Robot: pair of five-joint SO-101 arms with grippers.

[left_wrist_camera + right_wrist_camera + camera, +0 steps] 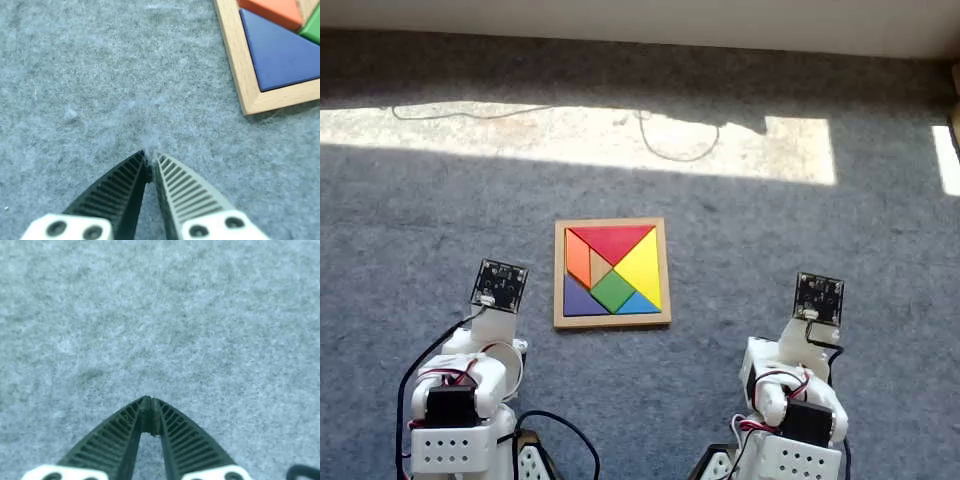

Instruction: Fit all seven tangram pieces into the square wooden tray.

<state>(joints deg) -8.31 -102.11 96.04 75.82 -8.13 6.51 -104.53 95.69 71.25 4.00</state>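
The square wooden tray point(560, 272) lies on the grey carpet between the two arms. Inside it sit a red triangle point(611, 242), a yellow triangle point(642, 268), an orange piece point(577, 262), a tan piece point(599, 268), a green square point(613, 291), a dark blue triangle point(578, 299) and a light blue triangle point(640, 303). They lie flat and cover the tray's floor. My left gripper point(151, 155) is shut over bare carpet, near a tray corner point(248, 102) holding the dark blue triangle point(285, 55). My right gripper point(149, 401) is shut above bare carpet.
Both arms are folded back near the front edge, the left arm point(470, 385) left of the tray, the right arm point(798, 385) to its right. A thin cable point(665, 150) lies on the sunlit strip of carpet at the back.
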